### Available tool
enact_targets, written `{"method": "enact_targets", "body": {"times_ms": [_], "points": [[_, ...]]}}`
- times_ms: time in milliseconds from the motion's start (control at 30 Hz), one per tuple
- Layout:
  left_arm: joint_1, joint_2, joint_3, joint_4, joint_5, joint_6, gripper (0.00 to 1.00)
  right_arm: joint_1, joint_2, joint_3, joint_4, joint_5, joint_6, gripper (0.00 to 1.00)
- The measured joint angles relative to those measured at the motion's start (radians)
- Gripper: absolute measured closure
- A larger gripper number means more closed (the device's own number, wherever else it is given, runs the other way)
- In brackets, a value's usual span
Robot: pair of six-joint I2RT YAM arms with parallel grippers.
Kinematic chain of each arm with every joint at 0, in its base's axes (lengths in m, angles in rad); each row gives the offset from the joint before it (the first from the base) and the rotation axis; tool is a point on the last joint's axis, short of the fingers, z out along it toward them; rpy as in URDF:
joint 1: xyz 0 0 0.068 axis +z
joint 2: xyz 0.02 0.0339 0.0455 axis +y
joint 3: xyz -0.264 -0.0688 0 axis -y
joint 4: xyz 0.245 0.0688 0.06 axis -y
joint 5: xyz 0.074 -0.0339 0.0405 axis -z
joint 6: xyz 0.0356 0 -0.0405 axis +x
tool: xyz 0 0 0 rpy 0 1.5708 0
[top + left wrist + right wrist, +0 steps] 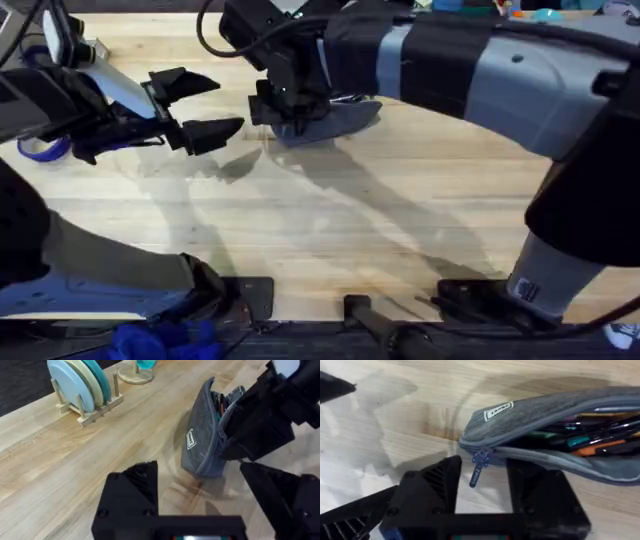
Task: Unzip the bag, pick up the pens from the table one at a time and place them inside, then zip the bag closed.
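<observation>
The table is a wide light wooden top with plain grain, and most of its near half lies bare. The right arm reaches across from the near right corner toward the far edge, ending over the bag. The left arm stretches in from the left edge.

The bag, a grey-blue fabric pouch, lies toward the far edge, about midway along it. Its zipper is open along most of its length and the mouth gapes, with pens packed inside, dark ones mixed with green and orange. A small white label sits on its side.

The right gripper is down at the bag's left end, its fingers spread. In the right wrist view the zipper pull tab hangs between them, and I cannot tell if either finger touches it.

The left gripper hovers above the table just left of the bag, its fingers spread wide and holding nothing.

A wooden rack of plates stands farther off on the table.
</observation>
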Motion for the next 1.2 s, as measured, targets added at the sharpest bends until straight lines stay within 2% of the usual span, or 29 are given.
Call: {"method": "enact_targets", "body": {"times_ms": [67, 400, 967, 1200], "points": [[0.000, 0.000, 0.000, 0.000, 0.000, 0.000, 0.008, 0.000, 0.000, 0.000, 0.000, 0.000, 0.003, 0.516], [0.000, 0.000, 0.000, 0.000, 0.000, 0.000, 0.008, 0.000, 0.000, 0.000, 0.000, 0.003, 0.002, 0.628], [0.000, 0.000, 0.000, 0.000, 0.000, 0.000, 0.007, 0.000, 0.000, 0.000, 0.001, 0.003, 0.003, 0.950], [0.000, 0.000, 0.000, 0.000, 0.000, 0.000, 0.007, 0.000, 0.000, 0.000, 0.003, 0.003, 0.003, 0.969]]}}
